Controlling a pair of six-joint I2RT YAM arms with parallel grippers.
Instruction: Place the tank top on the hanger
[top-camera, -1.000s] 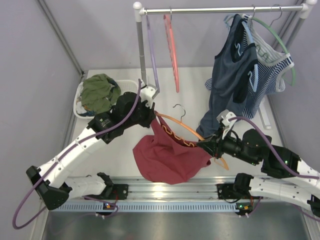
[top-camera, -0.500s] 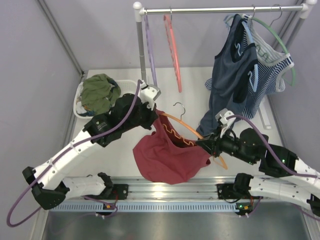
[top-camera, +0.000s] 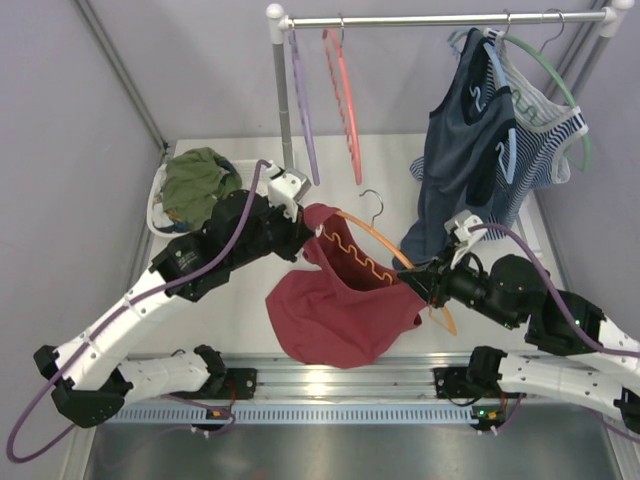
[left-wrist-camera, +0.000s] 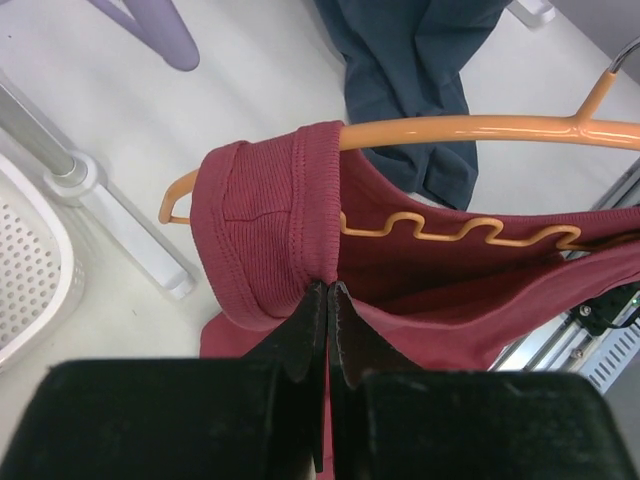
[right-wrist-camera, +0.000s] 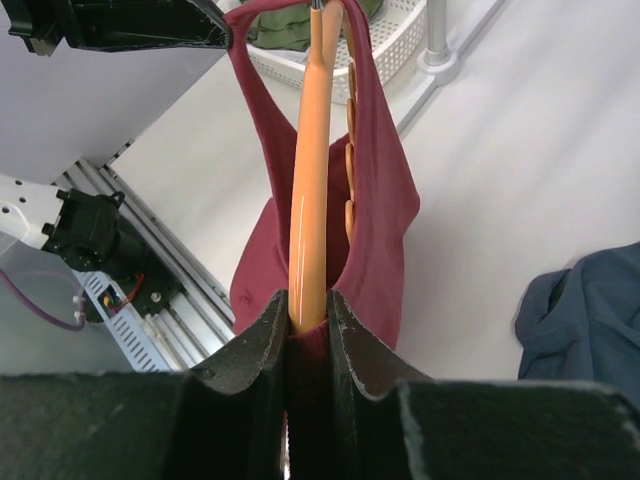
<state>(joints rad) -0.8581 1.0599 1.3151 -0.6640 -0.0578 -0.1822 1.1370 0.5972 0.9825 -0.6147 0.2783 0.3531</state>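
1. Left tool (left-wrist-camera: 325, 300) pinched tight on the tank top (left-wrist-camera: 260, 230) strap edge, looped over 1 hanger (left-wrist-camera: 480, 130) end.
2. Right tool (right-wrist-camera: 305, 315) clamped on the other hanger end.
3. Hem hanging near the surface (top-camera: 240, 310) front edge, well apart from the basket (top-camera: 155, 215).

The table (top-camera: 400, 165) is white and flat. At 10 o'clock a white basket (top-camera: 157, 215) with little holes sits on it, right at the left edge. Near 11 o'clock a grey pole (left-wrist-camera: 40, 140) stands on the table. Its white foot bar (left-wrist-camera: 140, 240) lies flat just beside the basket. Another white foot bar (top-camera: 530, 232) lies at 3 o'clock, by the right edge. The bottom of the navy blue top (left-wrist-camera: 410, 110) rests on the table at 2 o'clock. The bottom of the dark red tank top (top-camera: 335, 325) lies in a soft heap at 6 o'clock, near a long metal rail (top-camera: 340, 385) along the near edge.
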